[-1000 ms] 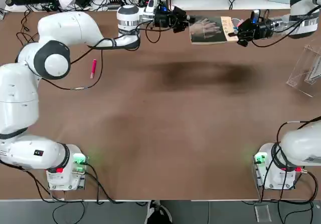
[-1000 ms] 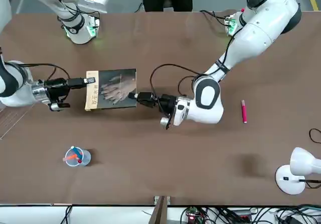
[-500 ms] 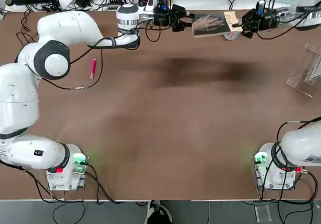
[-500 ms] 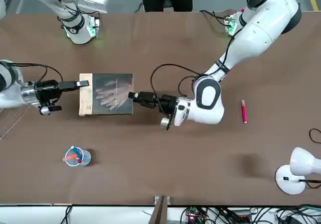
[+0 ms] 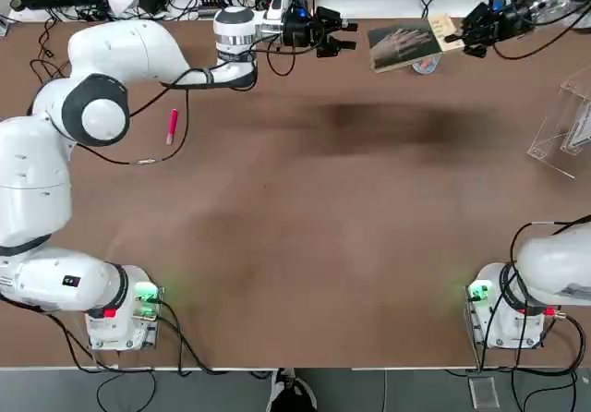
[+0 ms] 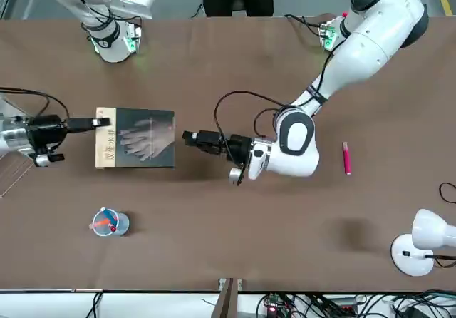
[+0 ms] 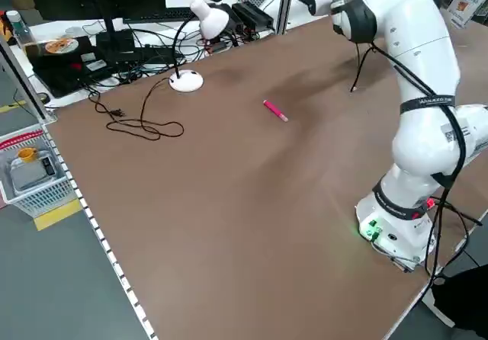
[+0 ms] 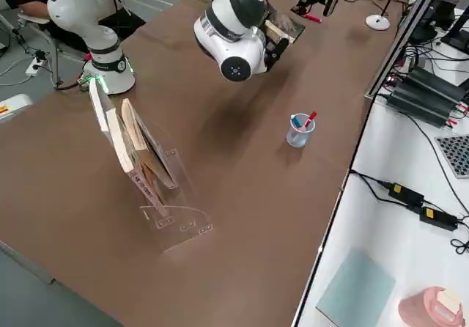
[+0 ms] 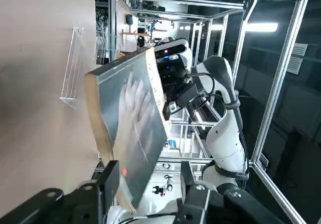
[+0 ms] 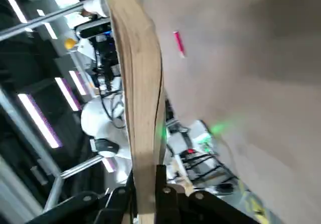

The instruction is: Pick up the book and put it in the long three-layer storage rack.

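The book (image 6: 135, 138) is thin and nearly square, with a dark grey-green cover showing pale hands and a tan strip along one edge; it hangs above the table, held by that tan edge. The long three-layer storage rack (image 8: 146, 162), clear acrylic with slanted panels, stands well apart from it and has books leaning inside.

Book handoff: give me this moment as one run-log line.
phase: carry | right gripper: shut on book by its tan edge | left gripper: open, clear of book | storage rack: book not yet in it
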Action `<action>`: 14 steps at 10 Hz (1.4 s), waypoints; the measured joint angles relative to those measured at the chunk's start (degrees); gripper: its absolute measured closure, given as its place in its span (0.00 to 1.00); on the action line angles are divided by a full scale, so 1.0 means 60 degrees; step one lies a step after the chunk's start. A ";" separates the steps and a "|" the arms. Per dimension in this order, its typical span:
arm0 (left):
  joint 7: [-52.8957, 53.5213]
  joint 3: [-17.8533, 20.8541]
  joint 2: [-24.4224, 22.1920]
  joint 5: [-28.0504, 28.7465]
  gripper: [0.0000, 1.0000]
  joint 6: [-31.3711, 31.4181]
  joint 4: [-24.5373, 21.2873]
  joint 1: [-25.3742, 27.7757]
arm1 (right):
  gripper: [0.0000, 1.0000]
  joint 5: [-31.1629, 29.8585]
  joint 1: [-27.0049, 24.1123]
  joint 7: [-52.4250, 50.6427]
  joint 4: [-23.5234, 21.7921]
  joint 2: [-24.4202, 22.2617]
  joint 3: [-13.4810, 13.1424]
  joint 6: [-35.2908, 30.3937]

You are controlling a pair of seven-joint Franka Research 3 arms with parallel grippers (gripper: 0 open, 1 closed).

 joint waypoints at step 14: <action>-0.4214 0.0128 -0.1443 0.6951 0.51 0.1023 0.0068 0.0353 | 0.85 -0.2872 -0.1501 0.3411 0.1267 -0.0441 -0.0045 -0.0175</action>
